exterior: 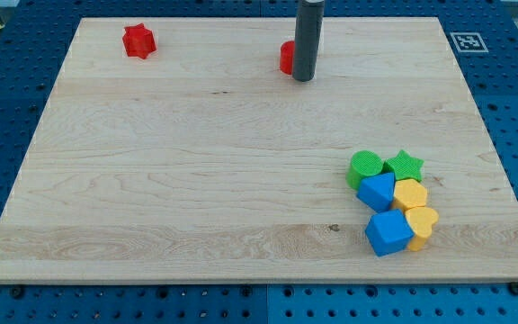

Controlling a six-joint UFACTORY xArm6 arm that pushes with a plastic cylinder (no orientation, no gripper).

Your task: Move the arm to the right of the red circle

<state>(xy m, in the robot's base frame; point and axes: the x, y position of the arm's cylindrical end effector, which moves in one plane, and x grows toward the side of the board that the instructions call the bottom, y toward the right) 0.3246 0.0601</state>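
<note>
The red circle (287, 58) sits near the view's top centre of the wooden board (196, 180), partly hidden behind the dark rod. My tip (303, 78) rests on the board just right of the red circle, touching or nearly touching it. A red star (138, 40) lies at the view's top left.
A cluster of blocks sits at the view's lower right: a green circle (364, 167), a green star (404, 165), a blue block (377, 191), a yellow block (411, 193), a yellow heart (421, 221) and a blue cube (388, 233). A marker tag (467, 40) is at the board's top right.
</note>
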